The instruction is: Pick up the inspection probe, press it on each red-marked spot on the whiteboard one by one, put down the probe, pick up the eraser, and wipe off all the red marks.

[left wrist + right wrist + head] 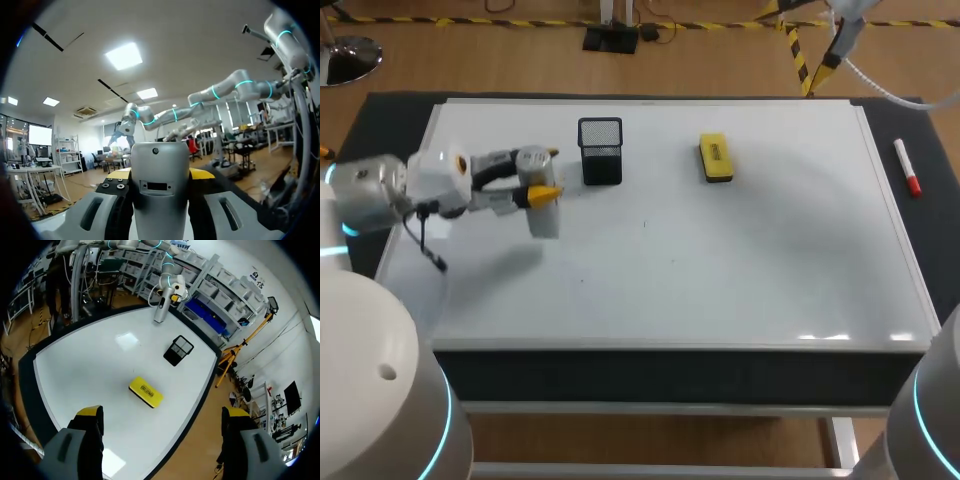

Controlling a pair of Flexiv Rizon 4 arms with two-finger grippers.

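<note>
My left gripper (548, 182) is over the left part of the whiteboard (770, 260), shut on the grey inspection probe (543, 216), which points at the board close by the black mesh holder (601, 150). In the left wrist view the probe (160, 190) fills the gap between the yellow fingertips (119, 173). The yellow eraser (716, 158) lies flat at the board's far middle. My right gripper (834, 50) hangs high beyond the far right corner, open and empty (162, 412), looking down on the eraser (145, 391) and holder (178, 350). I make out no red marks, only tiny dark specks.
A red-capped marker (907, 167) lies on the dark mat to the right of the whiteboard's frame. The mesh holder stands upright just beyond my left gripper. My left arm (162, 310) with the probe shows across the board in the right wrist view.
</note>
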